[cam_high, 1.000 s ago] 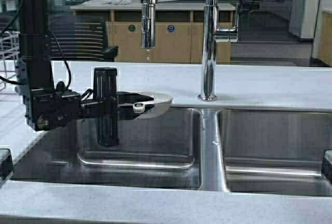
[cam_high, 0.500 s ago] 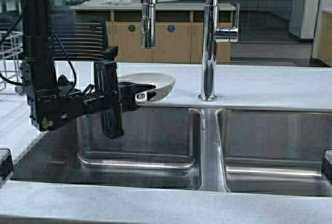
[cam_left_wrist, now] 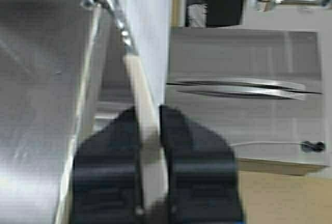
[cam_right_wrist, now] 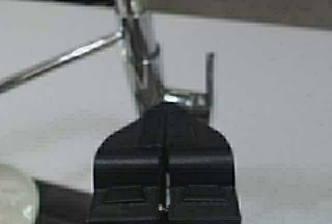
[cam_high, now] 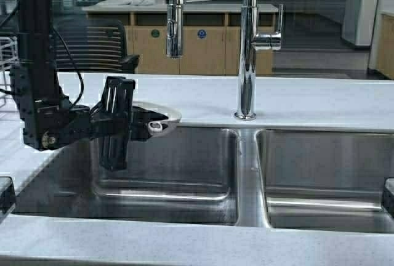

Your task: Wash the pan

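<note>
Landmark: tall chrome pull-down faucet (cam_high: 247,50) standing on the pale speckled stone table (cam_high: 320,103) behind the divider of the double stainless steel sink (cam_high: 184,173)

Left end effector (cam_high: 143,124): closed on the short cream handle of the small shallow cream-white round frying pan (cam_high: 161,118). In the left wrist view the two black fingers (cam_left_wrist: 111,167) press on either side of the handle edge, no gap showing. The pan is held clear of the basin floor, over the back edge of the basin to the left of the faucet, below and left of the spray head (cam_high: 174,26). No water stream visible from the spout

Right end effector (cam_right_wrist: 163,130): fingers pressed together, holding nothing, just in front of the faucet's lever (cam_right_wrist: 208,79) in its wrist view. It does not show in the high view

Step in hand, as judged: pan carried in the grasp near the spout, water not running. Whether this is before rinsing or after, I cannot tell from here

Next move calls for: if rinsing is pending, the pan brought level under the spray head and the lever pushed by the right arm

Count: pans 1; faucets 1; sink basins 2; end effectors 2
</note>
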